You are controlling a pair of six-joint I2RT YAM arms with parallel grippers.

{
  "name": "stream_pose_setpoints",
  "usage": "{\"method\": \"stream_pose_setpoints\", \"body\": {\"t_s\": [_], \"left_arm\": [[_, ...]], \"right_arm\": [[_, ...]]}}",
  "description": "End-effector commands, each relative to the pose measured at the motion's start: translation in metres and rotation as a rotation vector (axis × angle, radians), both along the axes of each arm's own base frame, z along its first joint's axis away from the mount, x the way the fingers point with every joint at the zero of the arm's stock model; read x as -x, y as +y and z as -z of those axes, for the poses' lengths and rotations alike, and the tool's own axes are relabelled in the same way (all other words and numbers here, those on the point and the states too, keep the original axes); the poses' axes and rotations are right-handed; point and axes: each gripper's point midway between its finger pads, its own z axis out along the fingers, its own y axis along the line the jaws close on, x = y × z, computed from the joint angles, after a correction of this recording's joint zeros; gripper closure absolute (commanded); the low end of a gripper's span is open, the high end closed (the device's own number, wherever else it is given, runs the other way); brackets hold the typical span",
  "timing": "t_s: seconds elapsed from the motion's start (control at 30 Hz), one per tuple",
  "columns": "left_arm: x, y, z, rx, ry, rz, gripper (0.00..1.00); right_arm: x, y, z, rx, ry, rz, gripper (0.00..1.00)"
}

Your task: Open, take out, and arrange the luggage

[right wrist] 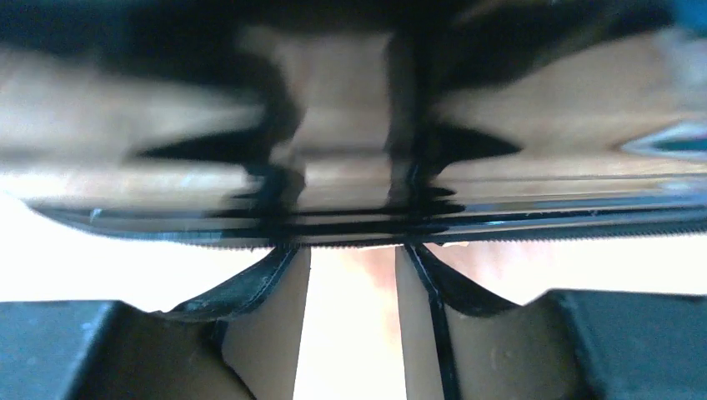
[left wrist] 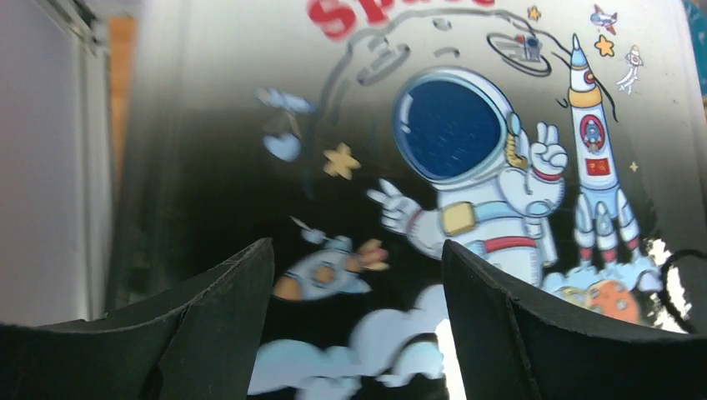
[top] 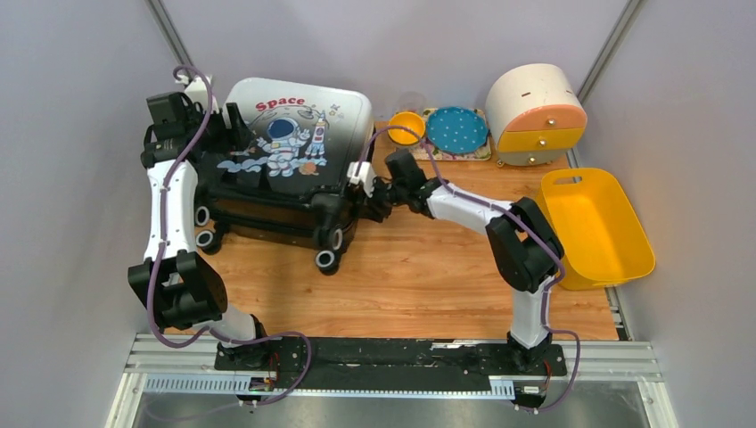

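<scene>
Shut and flat, the luggage lies at the left rear of the table, wheels toward the arm bases and astronaut lid up. The right gripper meets the case's right side, fingertips against the glossy black trim. Its jaws stand narrowly apart, wood showing through the gap and nothing seen held. The left gripper hangs at the lid's left edge, jaws wide and bare.

The likely trouble is that the trim is slick and the case lies loose on smooth wood. A pull at the seam could slip off, or skate the whole case sideways rather than part it. A lid raised from one side alone could twist or drop back.

The yellow bin at the right edge shows nothing inside. What the luggage holds is hidden. Beyond it, an orange bowl and a blue spotted plate sit side by side, both apparently bare. The drawer box at far right has all three drawers shut.
</scene>
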Motion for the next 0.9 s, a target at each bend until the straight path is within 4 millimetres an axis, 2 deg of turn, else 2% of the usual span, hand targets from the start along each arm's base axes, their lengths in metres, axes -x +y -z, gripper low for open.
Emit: {"method": "stream_pose_setpoints", "body": {"t_s": [0.0, 0.03, 0.07, 0.13, 0.23, 0.27, 0.33, 0.37, 0.43, 0.47, 0.5, 0.53, 0.57, 0.6, 0.63, 0.67, 0.7, 0.73, 0.8, 0.83, 0.87], "left_arm": [[0.017, -0.026, 0.017, 0.067, 0.084, 0.087, 0.19], [0.018, -0.029, 0.019, 0.073, 0.098, 0.094, 0.19], [0.02, -0.03, 0.022, 0.081, 0.114, 0.099, 0.19], [0.018, -0.027, 0.023, 0.072, 0.114, 0.085, 0.19], [0.007, -0.019, 0.02, 0.049, 0.087, 0.059, 0.18], [0.002, -0.017, 0.016, 0.04, 0.072, 0.052, 0.19], [-0.011, -0.014, 0.017, 0.037, 0.062, 0.051, 0.19], [-0.017, -0.011, 0.009, 0.031, 0.041, 0.049, 0.19], [-0.027, -0.013, 0.015, 0.058, 0.064, 0.064, 0.19], [-0.03, -0.014, 0.008, 0.063, 0.051, 0.07, 0.19], [-0.031, -0.016, 0.01, 0.08, 0.056, 0.075, 0.19], [-0.034, -0.015, 0.009, 0.079, 0.046, 0.07, 0.19], [-0.034, -0.014, 0.012, 0.08, 0.048, 0.062, 0.19], [-0.035, -0.009, 0.013, 0.064, 0.047, 0.033, 0.19], [-0.038, -0.005, 0.013, 0.048, 0.035, 0.016, 0.19], [-0.04, 0.001, 0.011, 0.029, 0.025, -0.01, 0.18], [-0.044, 0.017, 0.012, -0.011, 0.02, -0.088, 0.18], [-0.051, 0.031, 0.005, -0.034, -0.021, -0.14, 0.18], [-0.059, 0.062, 0.004, -0.068, -0.049, -0.277, 0.17], [-0.07, 0.079, 0.005, -0.085, -0.073, -0.325, 0.17], [-0.076, 0.09, -0.003, -0.101, -0.097, -0.364, 0.18]], "right_arm": [[0.096, 0.088, -0.057, -0.213, -0.025, -0.271, 0.57], [0.103, 0.09, -0.068, -0.231, -0.036, -0.284, 0.57], [0.113, 0.091, -0.07, -0.239, -0.03, -0.309, 0.57], [0.116, 0.086, -0.086, -0.254, -0.041, -0.304, 0.57], [0.098, 0.065, -0.101, -0.252, -0.055, -0.231, 0.54], [0.078, 0.052, -0.106, -0.256, -0.061, -0.162, 0.53], [0.06, 0.034, -0.112, -0.26, 0.008, -0.071, 0.49], [0.035, 0.017, -0.117, -0.268, 0.018, 0.012, 0.46], [0.002, 0.004, -0.138, -0.3, 0.041, 0.112, 0.36], [-0.022, -0.012, -0.144, -0.326, 0.086, 0.214, 0.35], [-0.042, -0.014, -0.159, -0.354, 0.103, 0.257, 0.34], [-0.055, -0.019, -0.164, -0.37, 0.127, 0.297, 0.33], [-0.071, -0.029, -0.167, -0.395, 0.185, 0.363, 0.33], [-0.085, -0.03, -0.156, -0.389, 0.233, 0.397, 0.33], [-0.097, -0.03, -0.175, -0.427, 0.222, 0.411, 0.33], [-0.11, -0.036, -0.177, -0.455, 0.265, 0.454, 0.33], [-0.121, -0.036, -0.165, -0.455, 0.293, 0.477, 0.34], [-0.13, -0.037, -0.176, -0.48, 0.284, 0.488, 0.34], [-0.141, -0.038, -0.167, -0.481, 0.293, 0.513, 0.34], [-0.145, -0.039, -0.168, -0.482, 0.285, 0.52, 0.34], [-0.146, -0.04, -0.166, -0.48, 0.284, 0.525, 0.34]]}}
